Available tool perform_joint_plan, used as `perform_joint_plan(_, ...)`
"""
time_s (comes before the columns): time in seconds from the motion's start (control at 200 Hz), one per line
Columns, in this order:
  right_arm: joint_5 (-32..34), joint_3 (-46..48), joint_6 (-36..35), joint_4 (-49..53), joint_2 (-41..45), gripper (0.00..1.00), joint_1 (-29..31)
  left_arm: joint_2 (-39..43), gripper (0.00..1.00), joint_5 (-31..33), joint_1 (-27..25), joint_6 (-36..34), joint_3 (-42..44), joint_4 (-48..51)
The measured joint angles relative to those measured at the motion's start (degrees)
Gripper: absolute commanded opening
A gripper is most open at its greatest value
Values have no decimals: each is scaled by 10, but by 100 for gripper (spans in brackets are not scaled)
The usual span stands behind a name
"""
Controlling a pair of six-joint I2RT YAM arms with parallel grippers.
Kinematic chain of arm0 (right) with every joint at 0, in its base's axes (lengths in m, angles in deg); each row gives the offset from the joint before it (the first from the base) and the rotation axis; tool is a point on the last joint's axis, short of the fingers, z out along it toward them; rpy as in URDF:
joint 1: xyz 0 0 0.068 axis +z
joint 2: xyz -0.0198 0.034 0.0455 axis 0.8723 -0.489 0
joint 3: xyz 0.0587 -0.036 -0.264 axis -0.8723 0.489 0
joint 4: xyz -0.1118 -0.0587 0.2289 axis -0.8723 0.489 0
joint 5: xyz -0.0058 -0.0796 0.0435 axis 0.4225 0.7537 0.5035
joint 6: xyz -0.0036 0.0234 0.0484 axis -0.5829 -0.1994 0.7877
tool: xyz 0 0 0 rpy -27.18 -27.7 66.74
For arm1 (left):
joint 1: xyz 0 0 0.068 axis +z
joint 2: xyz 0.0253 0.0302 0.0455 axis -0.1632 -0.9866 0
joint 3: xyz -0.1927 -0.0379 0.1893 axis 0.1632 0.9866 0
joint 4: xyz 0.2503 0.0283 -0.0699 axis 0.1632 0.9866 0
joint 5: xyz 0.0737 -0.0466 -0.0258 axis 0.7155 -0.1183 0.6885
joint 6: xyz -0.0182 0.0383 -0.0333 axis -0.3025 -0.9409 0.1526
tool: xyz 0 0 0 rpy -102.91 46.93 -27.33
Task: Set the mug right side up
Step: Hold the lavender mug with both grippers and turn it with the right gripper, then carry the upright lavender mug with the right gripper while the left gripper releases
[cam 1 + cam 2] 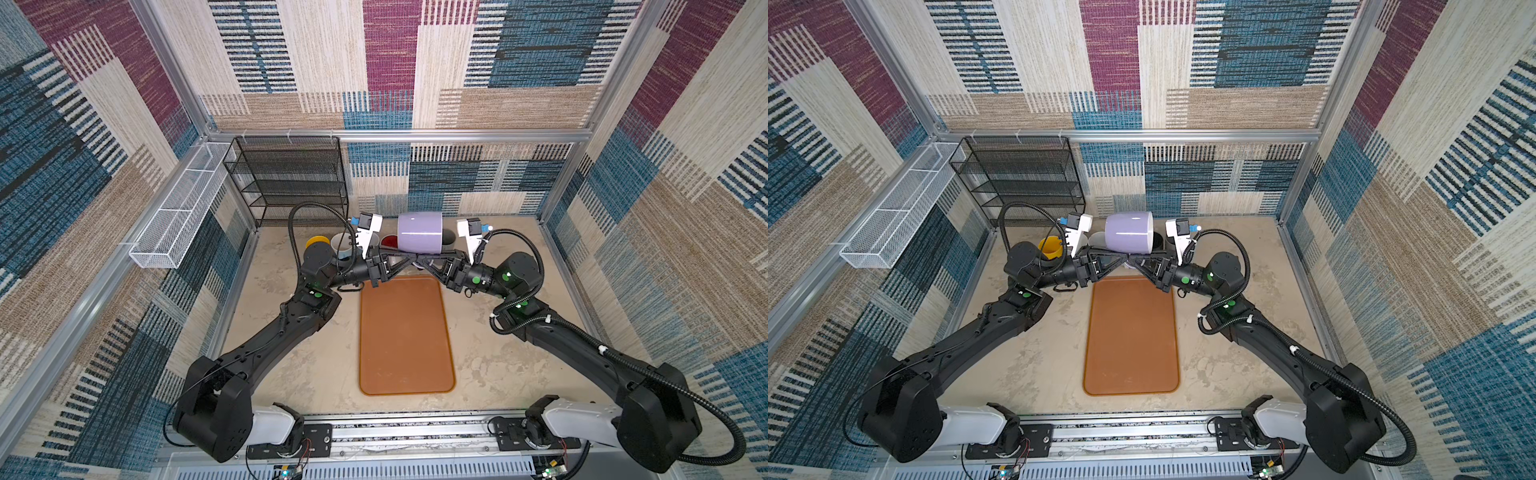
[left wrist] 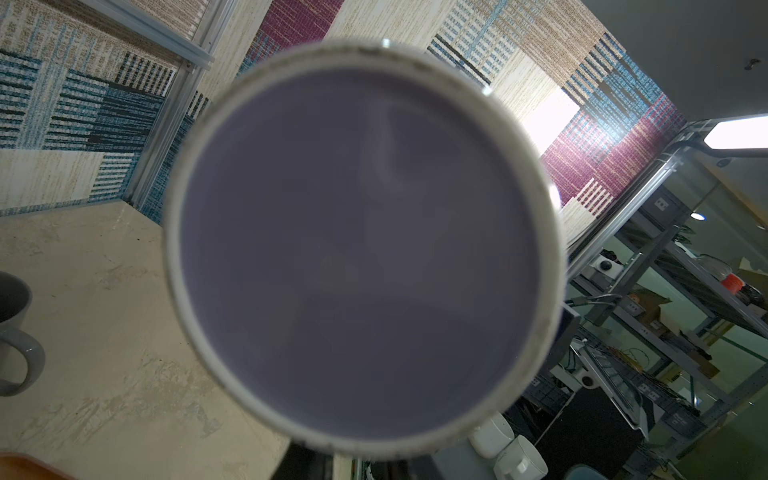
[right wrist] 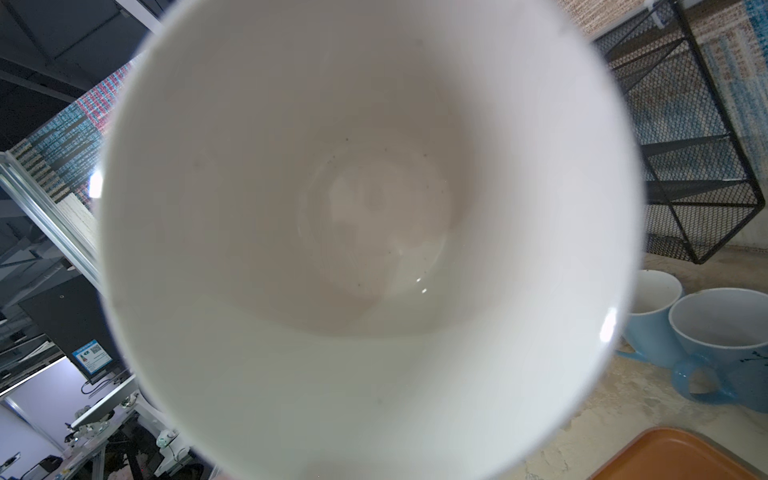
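A lavender mug lies on its side in the air above the far end of the tray. Its base fills the left wrist view and its white inside fills the right wrist view. So the base faces the left arm and the mouth faces the right arm. My left gripper and right gripper meet tip to tip right under the mug. The mug hides both pairs of jaws in the wrist views, and its handle does not show clearly.
An orange tray lies mid-table. Upright mugs stand along the back: yellow, pale blue, red-lined and grey. A black mesh rack and a white wire basket stand at the back left.
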Motion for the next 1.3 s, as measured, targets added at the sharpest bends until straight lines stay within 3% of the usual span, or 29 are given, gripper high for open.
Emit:
perform_joint_plan(0.776, 43, -24, -28, 103, 9, 0, 1, 85, 29, 79, -1, -143, -5, 241)
perform_joint_plan(1.302, 86, -88, -117, 257, 22, 0, -5, 108, 29, 104, -1, -175, -10, 303)
